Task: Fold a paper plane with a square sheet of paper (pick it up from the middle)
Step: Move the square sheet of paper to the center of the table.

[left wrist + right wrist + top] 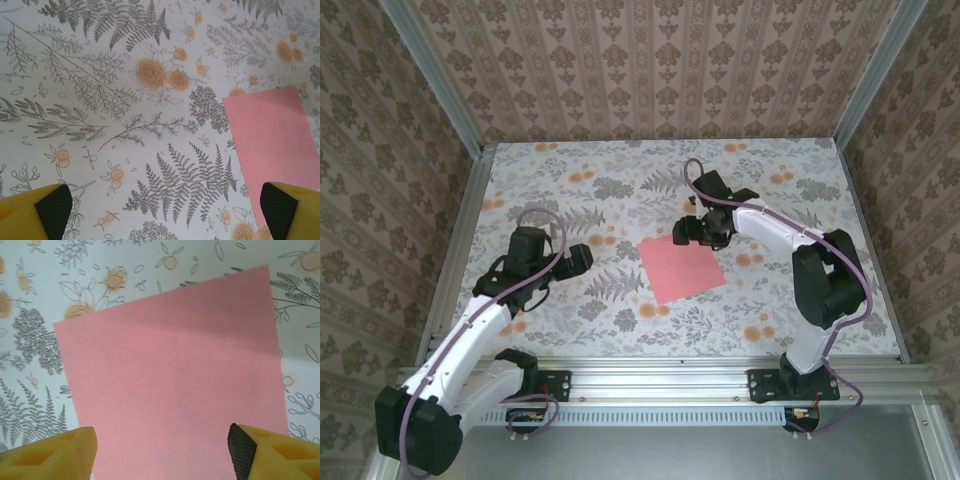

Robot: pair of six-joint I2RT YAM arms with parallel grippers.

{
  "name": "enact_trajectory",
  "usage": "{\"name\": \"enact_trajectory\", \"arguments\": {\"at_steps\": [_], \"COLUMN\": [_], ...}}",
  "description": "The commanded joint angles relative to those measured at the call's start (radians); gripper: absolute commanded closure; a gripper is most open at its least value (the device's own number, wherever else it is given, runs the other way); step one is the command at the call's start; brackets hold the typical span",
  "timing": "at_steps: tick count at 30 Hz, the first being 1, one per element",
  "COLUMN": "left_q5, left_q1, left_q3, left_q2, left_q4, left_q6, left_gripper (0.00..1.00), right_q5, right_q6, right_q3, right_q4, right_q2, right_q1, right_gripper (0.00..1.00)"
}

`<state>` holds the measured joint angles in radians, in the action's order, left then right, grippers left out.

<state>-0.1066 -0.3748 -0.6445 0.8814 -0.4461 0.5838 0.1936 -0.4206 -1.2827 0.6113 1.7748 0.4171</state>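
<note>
- In the top view, the thin salmon-pink square sheet of paper [682,268] lies flat and unfolded on the flower-printed worktop [770,300], near the middle, between the two arms. The left hand [576,259] stands apart from the left edge of the sheet. The right hand [696,230] is at its far edge.
- In the left wrist view, the left hand [165,210] is wide open. Its yellow fingers [50,210] with dark pads show at both lower corners. The pink sheet [272,135] lies at the right, partly behind the right finger.
- In the right wrist view, the right hand [160,455] is also open and grips nothing. The sheet [170,375] lies flat below it and reaches from one finger to the other.
</note>
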Motion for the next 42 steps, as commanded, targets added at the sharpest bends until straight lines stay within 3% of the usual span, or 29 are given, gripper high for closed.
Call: {"name": "enact_trajectory", "arguments": {"at_steps": [1, 10, 15, 24, 32, 36, 42], "left_q5": [0.02, 0.044, 0.148, 0.092, -0.05, -0.077, 0.035], "left_q1": [-0.009, -0.007, -0.006, 0.002, 0.001, -0.051, -0.208], "left_q3": [-0.004, 0.037, 0.034, 0.06, 0.075, 0.085, -0.02], "left_q2": [-0.046, -0.13, -0.154, -0.2, -0.166, -0.079, 0.14], "left_q4": [-0.012, -0.023, -0.077, -0.054, -0.007, 0.075, 0.094], "left_q6": [0.012, 0.027, 0.033, 0.042, 0.05, 0.091, 0.082], "left_gripper": [0.0, 0.0, 0.0, 0.0, 0.0, 0.0, 0.0], "right_q5": [0.06, 0.045, 0.036, 0.031, -0.278, -0.327, -0.276], "right_q6": [0.022, 0.003, -0.047, -0.16, -0.038, 0.004, 0.027], "right_q3": [-0.007, 0.04, 0.138, 0.306, 0.146, 0.097, 0.042], "right_q4": [0.02, 0.001, -0.028, -0.105, 0.164, 0.224, 0.245], "right_q2": [0.049, 0.105, 0.055, -0.098, -0.161, -0.157, -0.078], "right_q1": [0.005, 0.005, 0.005, 0.048, 0.152, 0.172, 0.172], "right_gripper": [0.28, 0.28, 0.28, 0.29, 0.26, 0.22, 0.21]}}
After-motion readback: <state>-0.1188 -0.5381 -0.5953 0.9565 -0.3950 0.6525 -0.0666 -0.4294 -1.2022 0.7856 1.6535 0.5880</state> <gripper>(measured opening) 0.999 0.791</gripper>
